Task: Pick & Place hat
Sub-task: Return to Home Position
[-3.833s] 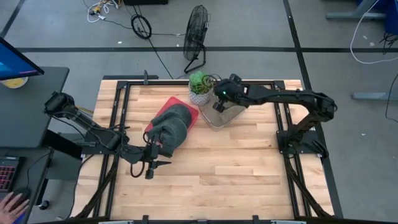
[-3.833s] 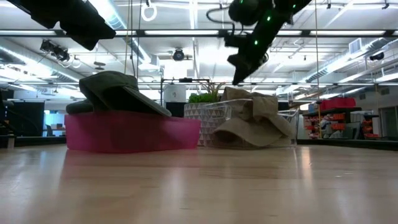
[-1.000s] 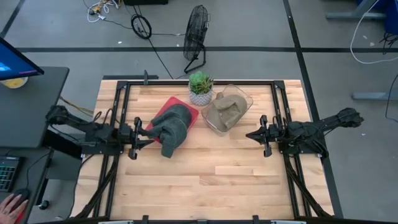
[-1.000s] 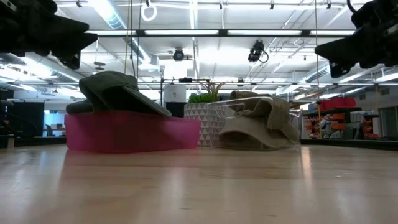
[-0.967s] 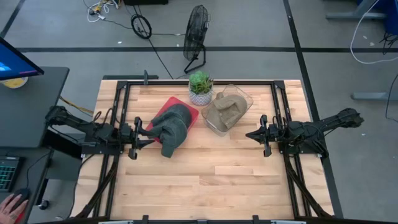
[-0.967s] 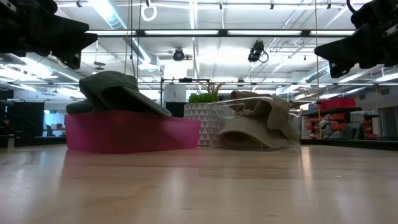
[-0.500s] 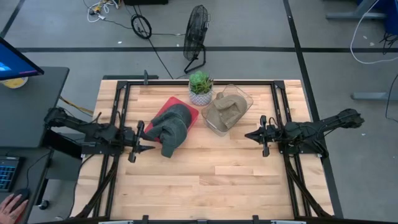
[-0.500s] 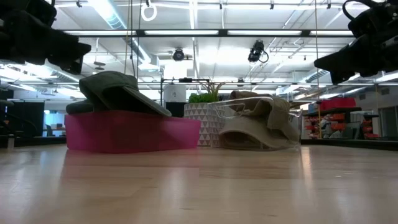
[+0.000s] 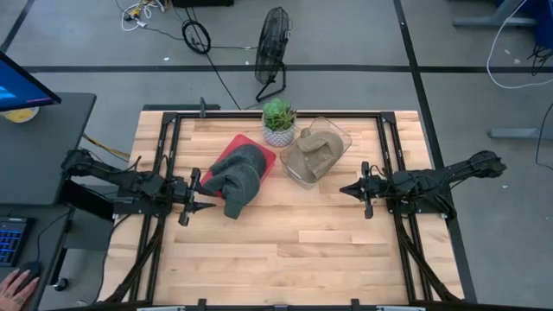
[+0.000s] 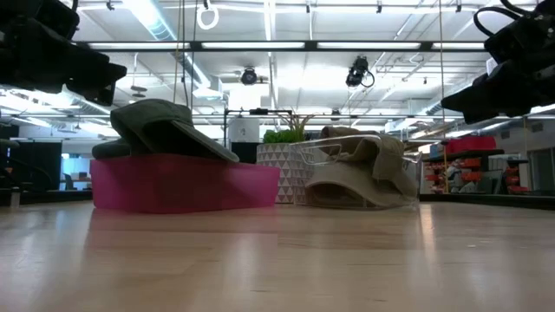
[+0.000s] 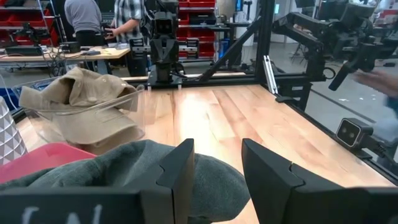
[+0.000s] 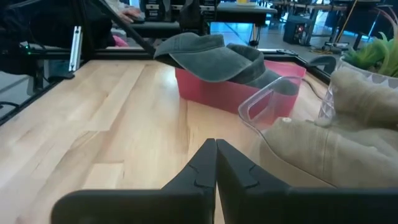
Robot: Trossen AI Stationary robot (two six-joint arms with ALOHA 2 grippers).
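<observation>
A dark green hat (image 9: 238, 179) lies on a pink tray (image 9: 260, 144) and overhangs the tray's near side; it also shows in the low view (image 10: 165, 128). A tan hat (image 9: 311, 155) sits inside a clear container (image 9: 339, 136). My left gripper (image 9: 207, 207) is open and level at the table's left, its fingertips just short of the green hat (image 11: 155, 180). My right gripper (image 9: 344, 189) is shut and hovers at the table's right, pointing left, clear of the container (image 12: 273, 99).
A potted plant (image 9: 278, 122) stands at the far edge between the tray and the container. Bare wood (image 9: 294, 246) fills the near half of the table. A black frame (image 9: 393, 164) runs along both sides. People stand in the room beyond (image 11: 102, 18).
My left gripper has shifted a little toward the table's far edge and sunk slightly, staying open beside the green hat. The right gripper has pulled back from the container to the table's right. The green hat lies as it did; the tan hat has shifted a little with its container.
</observation>
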